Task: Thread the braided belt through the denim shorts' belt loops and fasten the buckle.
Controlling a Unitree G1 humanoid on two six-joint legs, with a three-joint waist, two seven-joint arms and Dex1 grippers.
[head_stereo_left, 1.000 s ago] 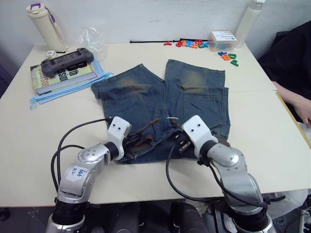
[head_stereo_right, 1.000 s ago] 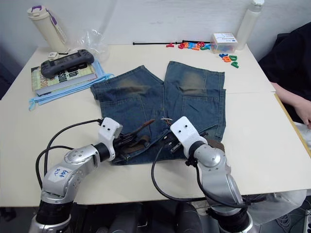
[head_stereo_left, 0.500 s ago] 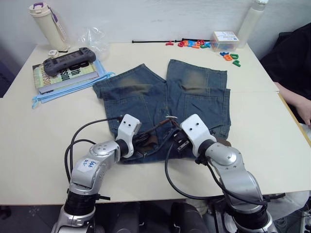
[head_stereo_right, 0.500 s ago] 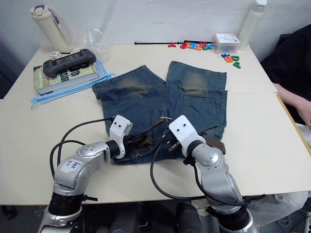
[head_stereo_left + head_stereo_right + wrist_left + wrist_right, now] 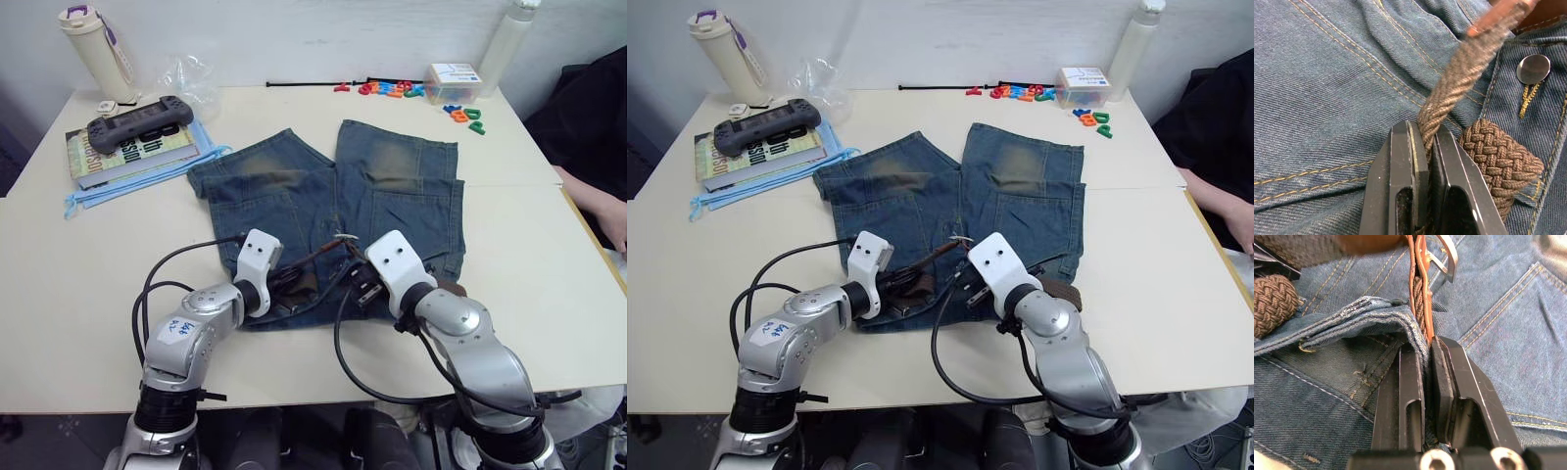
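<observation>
The left gripper [image 5: 1422, 149] pinches the braided belt [image 5: 1459, 68], a dark brown woven strap rising from its fingers. The denim shorts [image 5: 392, 186] lie flat on the cream table [image 5: 78, 264]. The right gripper [image 5: 1426, 357] clamps the belt's leather end beside the silver buckle [image 5: 1447, 252] at the waistband.

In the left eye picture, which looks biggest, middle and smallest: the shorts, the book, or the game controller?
1. denim shorts
2. book
3. game controller, lying on the book and looking a bit smaller, though it partly covers the book.

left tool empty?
No, the left tool is shut on the belt, which runs up from between its fingers.
</observation>
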